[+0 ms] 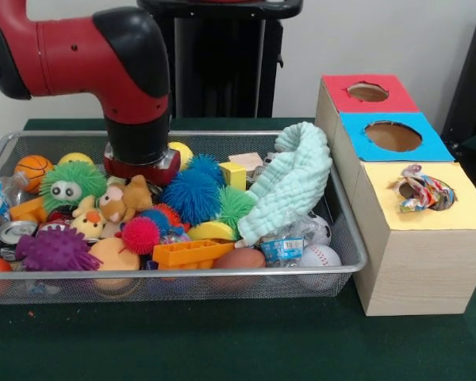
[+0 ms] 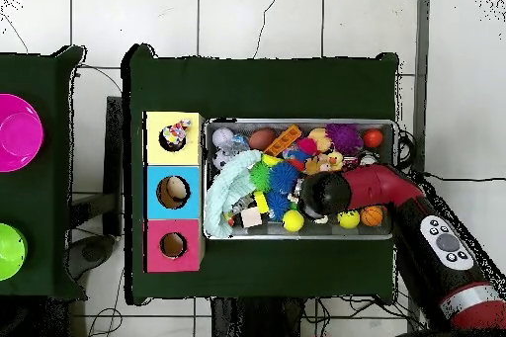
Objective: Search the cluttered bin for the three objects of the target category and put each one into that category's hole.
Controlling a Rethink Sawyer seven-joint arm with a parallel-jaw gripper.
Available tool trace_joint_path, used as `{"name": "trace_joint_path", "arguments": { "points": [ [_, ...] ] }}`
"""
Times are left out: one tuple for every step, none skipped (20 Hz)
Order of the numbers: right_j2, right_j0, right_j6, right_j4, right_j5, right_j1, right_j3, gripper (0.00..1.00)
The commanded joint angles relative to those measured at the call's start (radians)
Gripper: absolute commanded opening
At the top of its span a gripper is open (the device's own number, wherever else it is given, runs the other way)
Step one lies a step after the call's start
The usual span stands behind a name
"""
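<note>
The wire mesh bin [image 1: 222,272] is full of toys; it also shows in the overhead view [image 2: 296,238]. The mint-green waffle cloth [image 1: 289,182] lies heaped at the bin's right end, near the boxes, and shows in the overhead view [image 2: 232,192]. The multicoloured wrapper sits bunched in the round hole of the yellow-topped box [image 1: 464,210], seen from above too [image 2: 176,133]. No cream cloth shows. My gripper [image 1: 141,168] is down in the clutter at the bin's left middle, just behind the plush animals [image 1: 119,202]; the arm's wrist hides it from above [image 2: 321,195].
The blue-topped hole [image 1: 393,136] and red-topped hole [image 1: 368,92] lie behind the yellow one. Spiky balls, blue [image 1: 192,194], purple [image 1: 55,250] and green with eyes [image 1: 71,184], crowd round the gripper. A baseball [image 1: 321,255] lies at the front right. A pink bowl [image 2: 15,132] stands on a side table.
</note>
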Motion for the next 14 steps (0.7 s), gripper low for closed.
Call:
{"name": "trace_joint_path", "arguments": {
  "points": [
    [0.214,0.042,0.037,-0.014,-0.588,0.041,0.015,1.0],
    [0.207,0.047,0.042,-0.022,-0.614,0.043,0.013,1.0],
    [0.196,0.054,0.058,-0.029,-0.649,0.04,0.014,1.0],
    [0.189,0.06,0.068,-0.034,-0.677,0.042,0.011,1.0],
    [0.184,0.065,0.076,-0.038,-0.702,0.042,0.011,1.0],
    [0.181,0.064,0.082,-0.04,-0.729,0.043,0.013,1.0],
    [0.169,0.071,0.096,-0.042,-0.765,0.04,0.013,1.0],
    [0.174,0.067,0.095,-0.043,-0.78,0.045,0.014,1.0],
    [0.171,0.067,0.1,-0.043,-0.805,0.047,0.015,1.0],
    [0.165,0.07,0.107,-0.039,-0.833,0.048,0.016,1.0],
    [0.179,0.058,0.1,-0.04,-0.835,0.058,0.019,1.0],
    [0.184,0.053,0.099,-0.039,-0.847,0.062,0.019,1.0],
    [0.203,0.038,0.089,-0.04,-0.837,0.072,0.022,1.0],
    [0.228,0.021,0.074,-0.042,-0.818,0.082,0.027,1.0]
  ]
}}
